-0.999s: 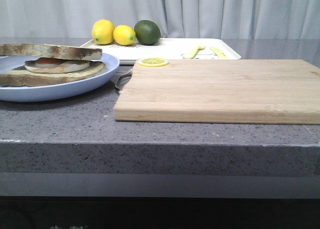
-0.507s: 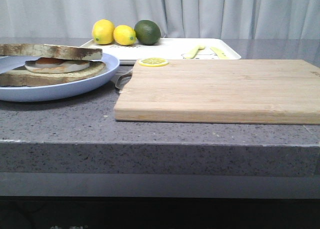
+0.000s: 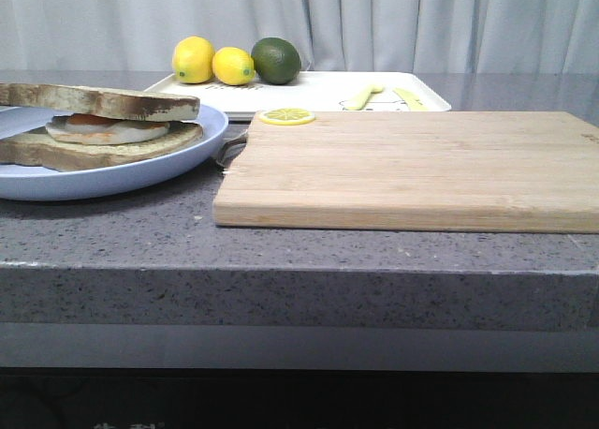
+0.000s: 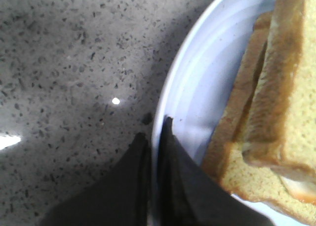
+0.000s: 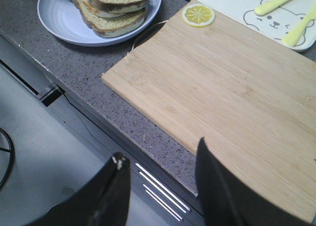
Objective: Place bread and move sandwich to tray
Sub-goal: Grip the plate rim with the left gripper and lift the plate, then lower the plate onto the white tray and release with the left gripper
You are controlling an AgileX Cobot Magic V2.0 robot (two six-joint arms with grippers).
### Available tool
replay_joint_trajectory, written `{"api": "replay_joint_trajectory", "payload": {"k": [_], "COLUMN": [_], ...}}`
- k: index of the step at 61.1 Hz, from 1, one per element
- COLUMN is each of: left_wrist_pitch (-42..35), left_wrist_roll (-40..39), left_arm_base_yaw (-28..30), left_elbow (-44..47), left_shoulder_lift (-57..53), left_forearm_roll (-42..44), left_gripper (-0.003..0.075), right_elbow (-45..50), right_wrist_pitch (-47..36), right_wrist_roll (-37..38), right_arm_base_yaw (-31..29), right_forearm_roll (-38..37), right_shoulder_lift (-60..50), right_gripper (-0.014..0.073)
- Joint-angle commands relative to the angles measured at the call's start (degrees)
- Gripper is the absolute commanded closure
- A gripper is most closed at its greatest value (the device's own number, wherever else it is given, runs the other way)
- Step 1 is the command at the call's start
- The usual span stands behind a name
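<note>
The sandwich [image 3: 103, 129] lies on the round pale blue plate [image 3: 140, 171] at the left of the counter. The bread [image 3: 103, 99] lies as the top slice over the fried egg [image 3: 108, 129] and the lower toast. In the left wrist view my left gripper [image 4: 154, 130] is shut on the plate's rim [image 4: 197, 78], one finger on each side, next to the bread [image 4: 296, 88]. My right gripper [image 5: 160, 151] is open and empty above the counter's front edge. The white tray [image 3: 309, 90] stands at the back. Neither gripper shows in the front view.
A wooden cutting board [image 3: 412, 167] fills the middle and right, with a lemon slice [image 3: 286, 116] on its far left corner. Two lemons [image 3: 193, 59] and a lime [image 3: 275, 60] sit at the tray's left end, and yellow utensils [image 3: 384, 96] lie on its right.
The plate with the sandwich has shifted a little to the right, toward the cutting board. The board, the tray and the fruit have not moved.
</note>
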Motion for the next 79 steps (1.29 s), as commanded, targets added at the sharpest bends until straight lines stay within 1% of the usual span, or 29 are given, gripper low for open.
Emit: {"api": "replay_joint_trajectory", "payload": {"k": [1,11,21,29,38,51,71,76,79], "left_wrist_pitch": [-0.75,0.89,3.04,2.37,0.2,0.2,1.9,3.08,3.84], "left_wrist_roll": [0.35,0.35,0.44,1.34,0.97,-6.32,-20.08,-22.26,-22.28], "left_arm_base_yaw": [-0.04,-0.04,-0.18,-1.4,-3.55,-6.26,-7.79,-7.79,-7.88], "left_elbow": [-2.23,-5.36,-9.87,-13.11,-17.46,-26.13,-44.92,-48.98,-51.38], "left_shoulder_lift": [-2.78,-3.56,-3.66,-3.31,-1.47,5.2,21.02,24.63,26.72], "left_forearm_roll": [-1.86,-2.49,-6.37,-9.02,-9.96,-10.22,-10.22,-10.22,-10.22], "left_gripper": [0.0741,0.0741,0.0741,0.0741,0.0741,0.0741,0.0741,0.074,0.074], "right_elbow": [-1.41,-1.41,-1.41,-1.41,-1.41,-1.41,-1.41,-1.41,-1.41], "right_wrist_pitch": [-3.45,-3.45,-3.39,-3.39,-3.39,-3.39,-3.39,-3.39,-3.39], "right_wrist_roll": [-0.27,-0.27,-0.27,-0.27,-0.27,-0.27,-0.27,-0.27,-0.27], "right_arm_base_yaw": [-0.27,-0.27,-0.27,-0.27,-0.27,-0.27,-0.27,-0.27,-0.27], "right_forearm_roll": [-0.28,-0.28,-0.28,-0.28,-0.28,-0.28,-0.28,-0.28,-0.28], "right_shoulder_lift": [-0.25,-0.25,-0.25,-0.25,-0.25,-0.25,-0.25,-0.25,-0.25], "right_gripper": [0.0256,0.0256,0.0256,0.0256,0.0256,0.0256,0.0256,0.0256,0.0256]}}
